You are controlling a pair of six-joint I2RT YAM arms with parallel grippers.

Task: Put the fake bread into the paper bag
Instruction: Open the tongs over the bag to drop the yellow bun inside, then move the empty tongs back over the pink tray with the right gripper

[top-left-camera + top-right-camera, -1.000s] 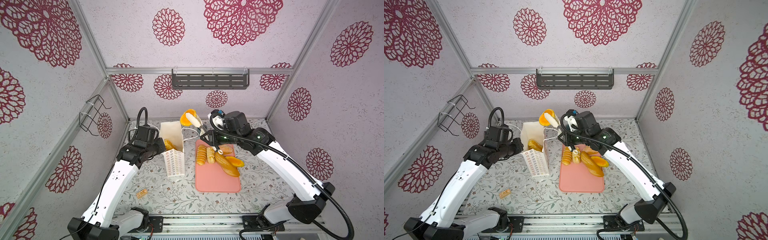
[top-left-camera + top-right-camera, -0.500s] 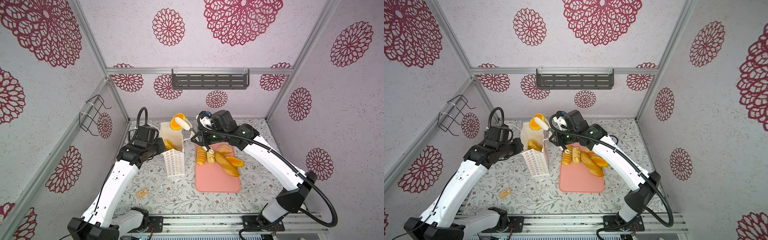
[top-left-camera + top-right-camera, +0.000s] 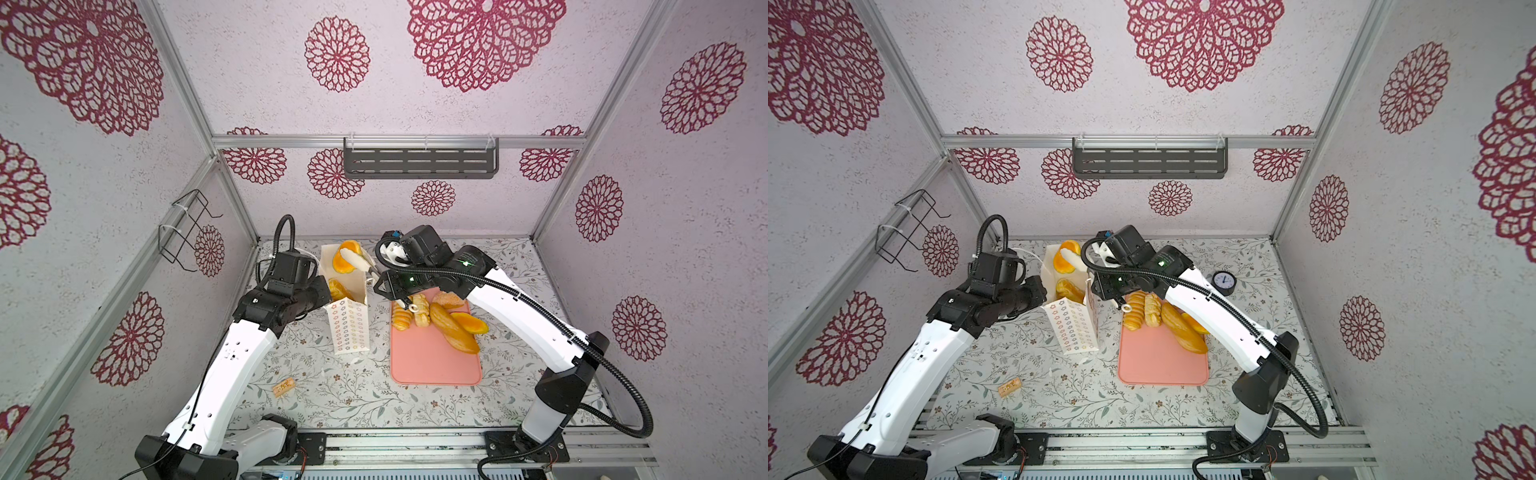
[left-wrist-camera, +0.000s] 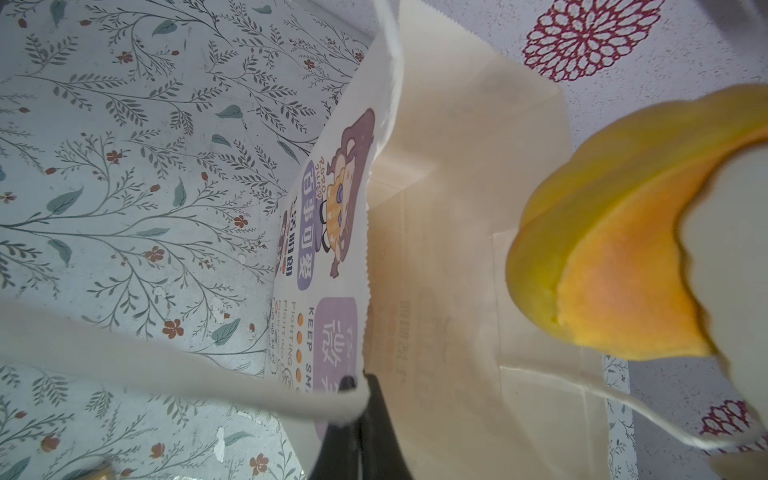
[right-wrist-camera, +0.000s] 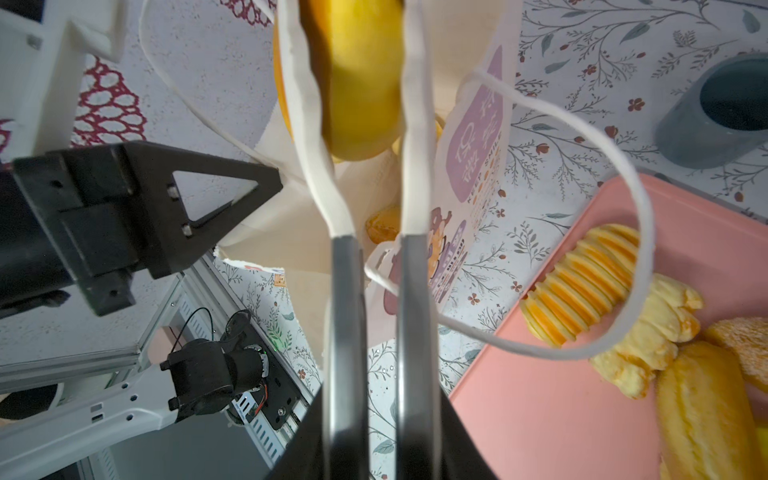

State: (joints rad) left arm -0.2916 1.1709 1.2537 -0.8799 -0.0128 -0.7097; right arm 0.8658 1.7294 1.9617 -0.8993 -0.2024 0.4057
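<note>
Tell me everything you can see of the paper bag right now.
The paper bag is cream-white paper, standing upright on the floral table with its mouth open. Its narrow side carries small flower outlines, its broad side a cartoon picture; a white cord handle loops loose. The left gripper pinches its rim. One golden pastry lies inside, and the right gripper holds an orange pastry over the mouth.

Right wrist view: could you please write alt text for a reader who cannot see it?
The right gripper holds an orange fake bread piece over the open paper bag, whose rim the left gripper pinches. Beside the bag, more fake bread lies on a pink board.
</note>
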